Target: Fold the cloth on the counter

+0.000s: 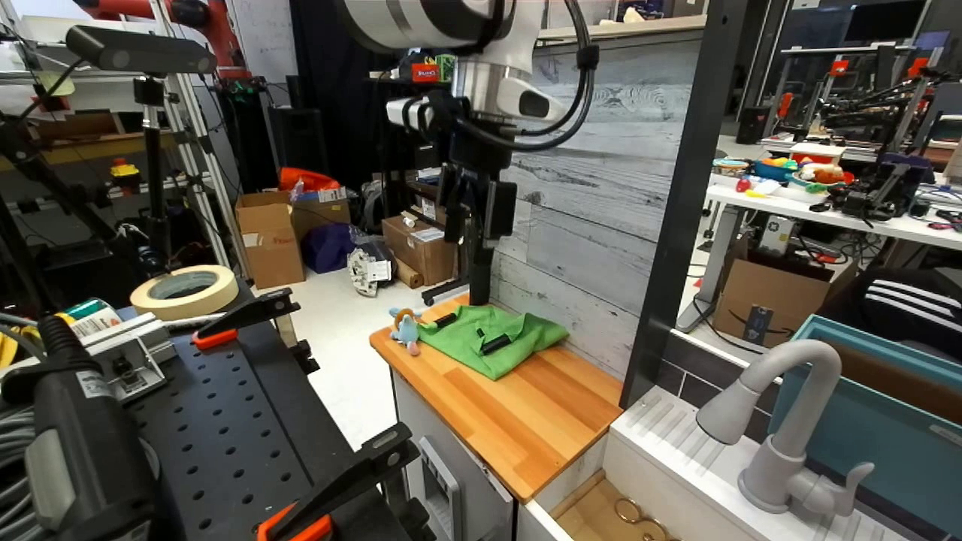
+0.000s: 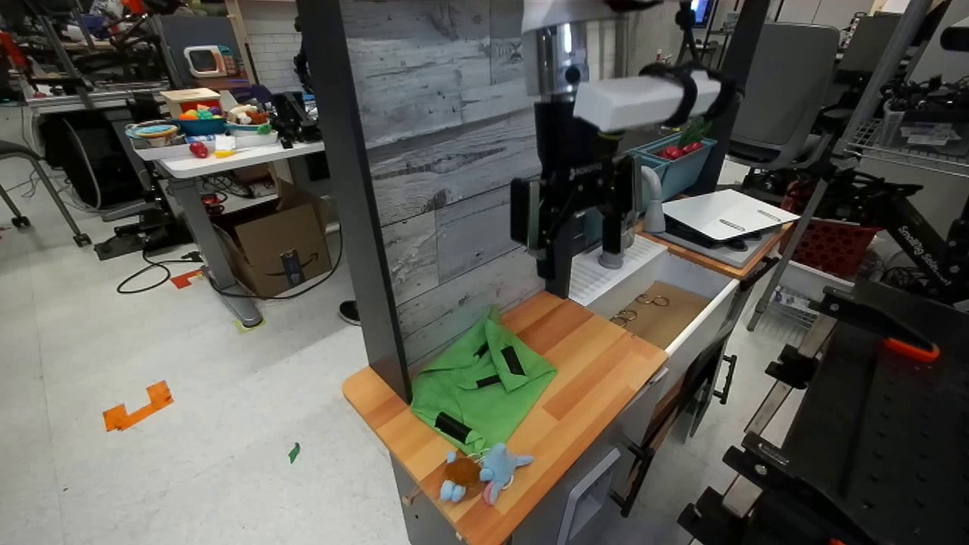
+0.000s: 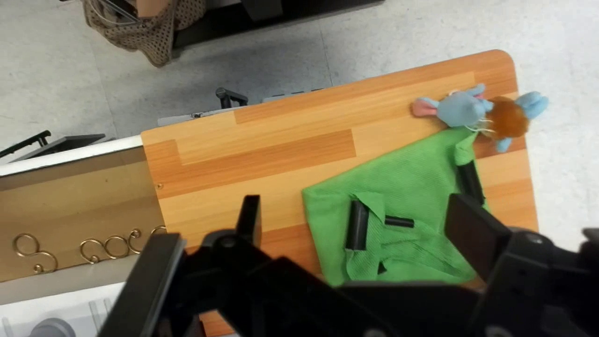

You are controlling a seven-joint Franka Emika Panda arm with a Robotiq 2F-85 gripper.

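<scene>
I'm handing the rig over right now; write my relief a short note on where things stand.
Gripper: open, holding nothing, above the counter and clear of the cloth.
Cloth: rumpled on the counter by the grey plank wall, a flap turned over, black strips showing; a blue and brown toy cluster sits at one corner.
Done: no neat fold; can't tell whether the flap counts.
Left: the folding itself, probably starting with a free edge.

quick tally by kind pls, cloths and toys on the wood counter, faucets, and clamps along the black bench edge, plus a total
Cloth: 1
Toy: 1 (blue and brown, looks like one piece)
Faucet: 1
Clamps: 2 showing
Total: 5
</scene>
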